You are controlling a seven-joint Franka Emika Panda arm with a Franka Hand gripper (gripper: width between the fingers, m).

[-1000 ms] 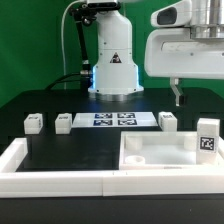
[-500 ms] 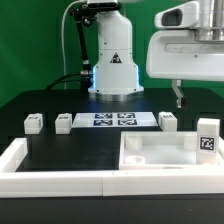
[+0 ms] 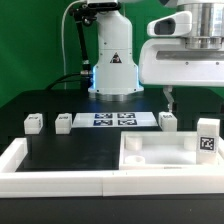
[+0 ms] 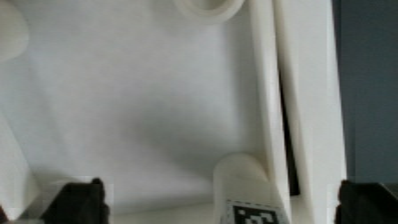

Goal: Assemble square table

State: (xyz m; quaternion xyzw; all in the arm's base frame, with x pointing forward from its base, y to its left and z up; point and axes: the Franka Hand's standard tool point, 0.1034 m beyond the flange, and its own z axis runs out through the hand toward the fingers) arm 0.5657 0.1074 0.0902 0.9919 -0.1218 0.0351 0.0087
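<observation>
- arm [image 3: 112, 55]: 1
- claw [image 4: 217, 203]: 1, with 2 dark fingers [image 4: 80, 203] showing in the wrist view
- slab [image 3: 160, 155]: 1, white
- legs [image 3: 33, 122]: 4 in the exterior view, of which 3 are low blocks and 1 is taller with a tag facing the camera
- marker board [image 3: 112, 119]: 1, printed with 4 tags
- border wall [image 3: 20, 160]: 1
- surface [image 3: 70, 145]: 1, black

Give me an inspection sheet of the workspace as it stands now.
Surface: black table, white border wall at front, marker board at back.
Job's things: slab at the exterior view's right; three legs loose, one standing in the slab's corner.
Clutter: nothing seen.
Grippers: gripper open, empty, above the slab.
Cables: black cable beside the arm base.
Surroundings: green backdrop.
</observation>
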